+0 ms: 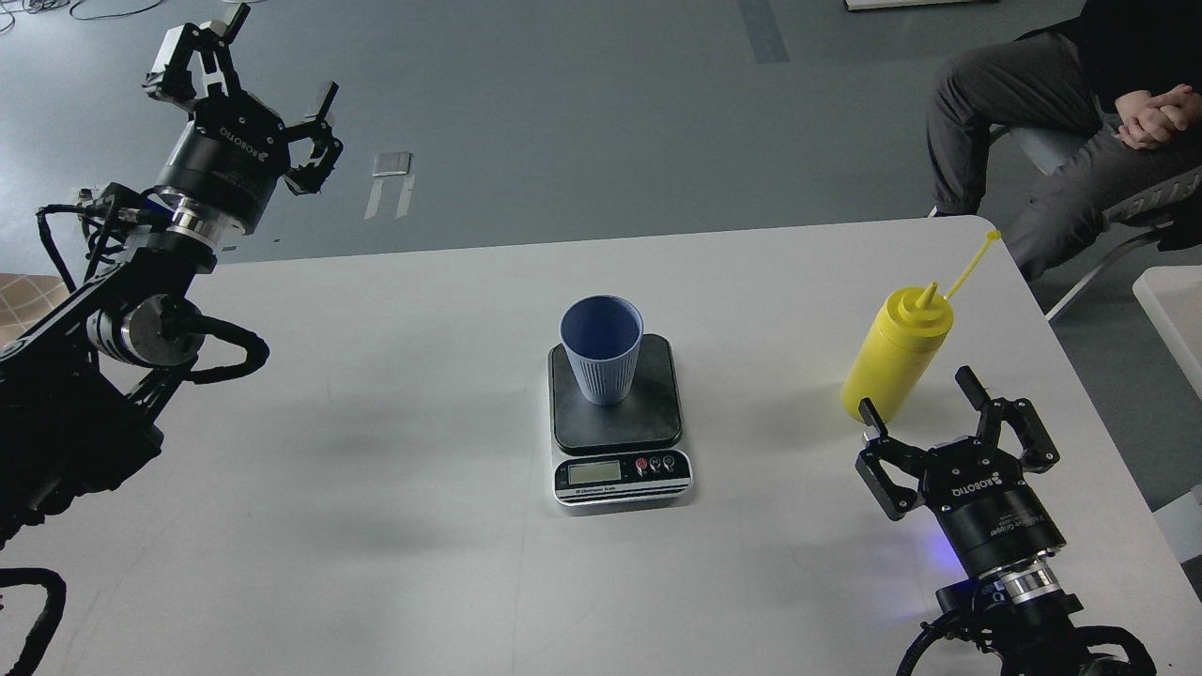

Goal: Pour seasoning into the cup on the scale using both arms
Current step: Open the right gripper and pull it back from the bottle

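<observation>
The light-blue cup [601,349] is standing on the scale [620,427] at tabletop [376,422] center, the seasoning bottle [897,357] waiting ungrasped at three o'clock; the right claw [953,427] is gaping wide just beside it, the left claw [249,94] spread empty at ten o'clock, pouring not yet begun.

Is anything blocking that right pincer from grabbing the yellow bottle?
Nothing visible. The open right pincer sits just in front of the yellow squeeze bottle, with only bare white table between them.
</observation>
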